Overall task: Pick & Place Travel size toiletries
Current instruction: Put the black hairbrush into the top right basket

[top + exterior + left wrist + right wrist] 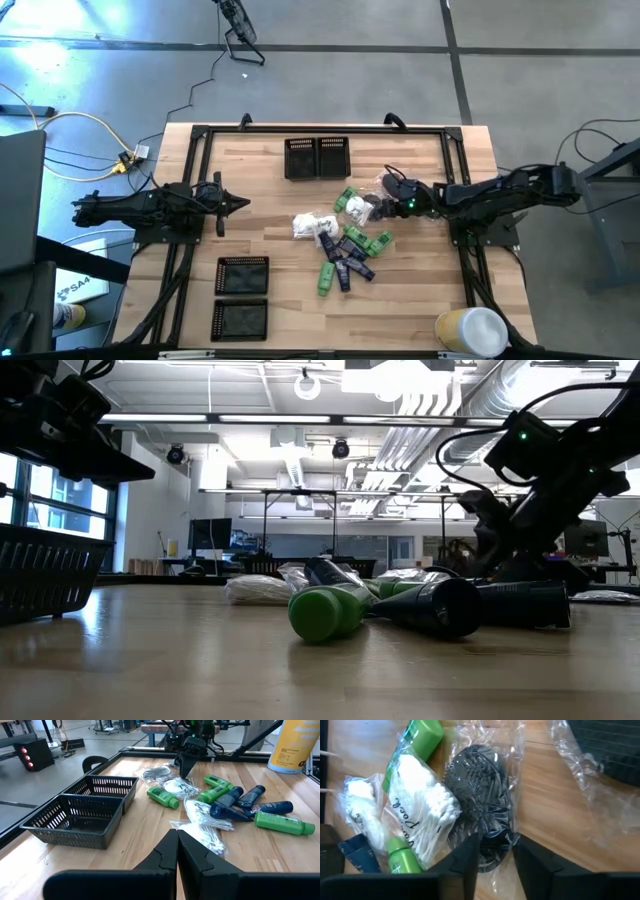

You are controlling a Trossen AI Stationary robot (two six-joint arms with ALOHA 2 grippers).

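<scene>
Wooden tabletop [280, 300] carried everything, w/ black frame rails round it and an open workshop beyond. Right gripper [495, 851] was down at the near edge of the toiletry heap, fingers apart w/ a narrow gap, straddling a dark round piece in a clear bag [480, 807]. No sign the bag was pinched yet; judged as lined up for a grab, since the fingers sat either side of it. Just beyond and to one side of those fingers lay a white packet of cotton swabs [422, 815], touching the bag, w/ a green tube [417, 740] poking out from under it. Farther off, a second clear bag [590, 780] lay loose with another dark round piece inside it.

Rest of the travel size toiletries [345, 250] sat in a loose pile mid-table: green tubes, navy tubes [247, 797], more white packets, overlapping, so pulling one may drag its neighbours.

Left gripper [177, 855] hung well apart from the pile, fingers pressed together, holding nothing, apparently waiting. Ahead of it the pile, and beside that a pair of mesh trays [80, 812]. Two more trays [242, 295] lay near that arm. A yellow-white canister [470, 330] stood at the table's corner, clear of the work.
</scene>
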